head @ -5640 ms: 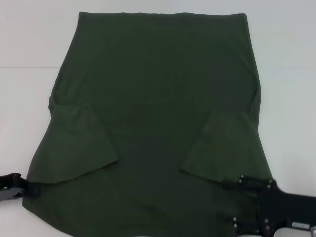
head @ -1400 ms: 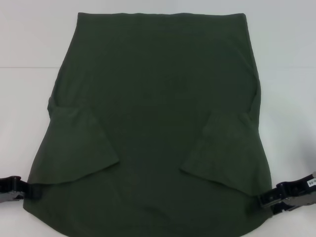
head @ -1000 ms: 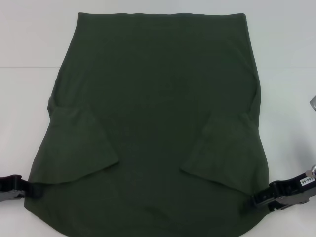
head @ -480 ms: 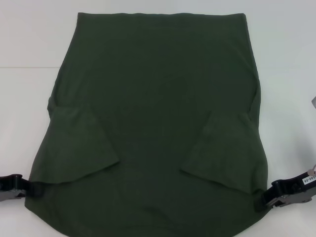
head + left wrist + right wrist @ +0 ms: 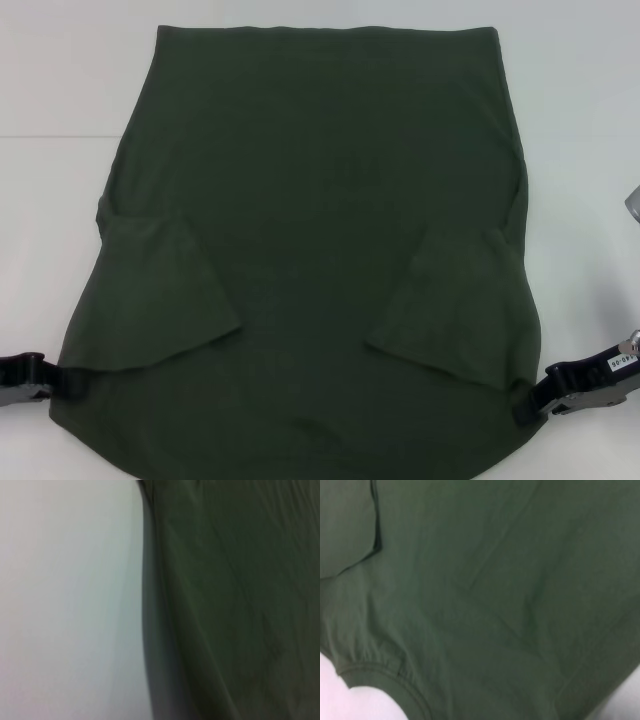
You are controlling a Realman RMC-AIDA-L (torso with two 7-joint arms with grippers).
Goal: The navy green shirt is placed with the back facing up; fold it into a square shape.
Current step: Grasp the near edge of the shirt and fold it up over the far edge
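The shirt [image 5: 320,250] lies spread flat across the middle of the white table [image 5: 60,90], plain side up, its straight hem toward the far edge and its rounded shoulder end toward the near edge. Both short sleeves are turned inward onto the body, the left sleeve [image 5: 160,295] and the right sleeve [image 5: 450,305] each lying as a flap over the cloth, which looks like the narrowing step that gives straight sides for a square fold. The left gripper [image 5: 62,382] sits low at the near left corner of the cloth, its tip touching the shirt's side edge just below the folded sleeve; whether it is spread or pinching the cloth I cannot tell. The right gripper [image 5: 528,408] is at the mirror spot near the right corner, tip right at the cloth's edge, and its fingers are closing on the cloth. The two being level and opposite suggests they mean to take the near corners together and carry that end toward the far hem. The left wrist view shows the shirt's side edge against bare table; the right wrist view shows the cloth filling the frame, with the curved, stitched neckline [image 5: 385,675] at the table's near side.
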